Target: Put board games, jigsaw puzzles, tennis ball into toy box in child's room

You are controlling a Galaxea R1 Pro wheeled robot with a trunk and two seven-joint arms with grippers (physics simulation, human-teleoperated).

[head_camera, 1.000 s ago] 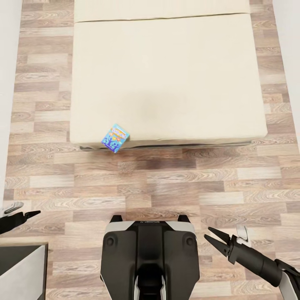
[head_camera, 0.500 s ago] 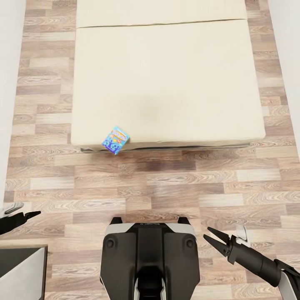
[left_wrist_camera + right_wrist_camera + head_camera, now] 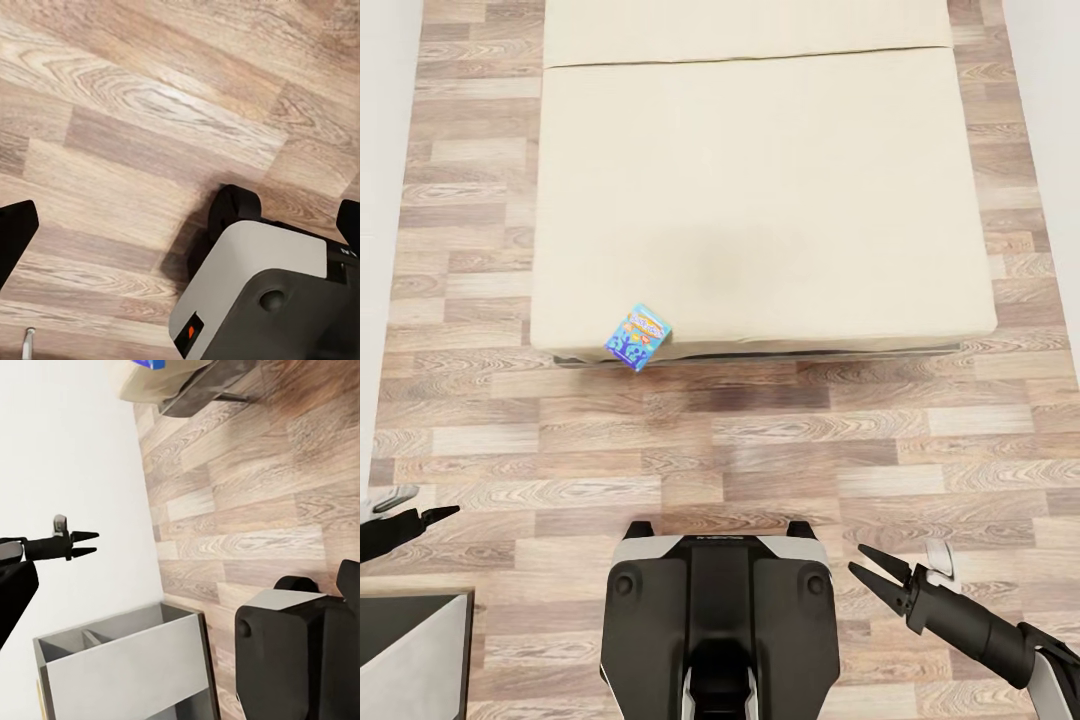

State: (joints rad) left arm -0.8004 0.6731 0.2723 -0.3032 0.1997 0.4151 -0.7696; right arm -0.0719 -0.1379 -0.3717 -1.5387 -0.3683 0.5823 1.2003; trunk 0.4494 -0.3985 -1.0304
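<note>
**One blue game box at the edge of the bed**

The robot stands on the wood plank floor (image 3: 760, 440), facing the bed (image 3: 760, 190). The bed has a beige mattress. Its far end is cut off at the top of the head view, so the headboard cannot be seen. A thin dark strip of the frame peeks out under the near edge.

A small blue board game (image 3: 637, 337) sits at the near edge of the bed, toward the left. It is turned at a slant, and one corner hangs over the edge above the floor. The print on it is too small to read. In the right wrist view just a bit of blue (image 3: 150, 364) shows at the bed's edge, cut off by the picture.

The left hand (image 3: 438, 515) pokes in from the left side, low over the floor. Most of it is cut off there. In the right wrist view its two fingers (image 3: 84, 535) look spread apart, so it is open.

The right hand (image 3: 870, 578) is near the robot's base (image 3: 718, 620), on the right. Its fingers are spread apart and hold nothing.

A grey shelf unit (image 3: 120, 667) stands by the white wall (image 3: 67, 450), near and to the left. It is partly cut off.
</note>
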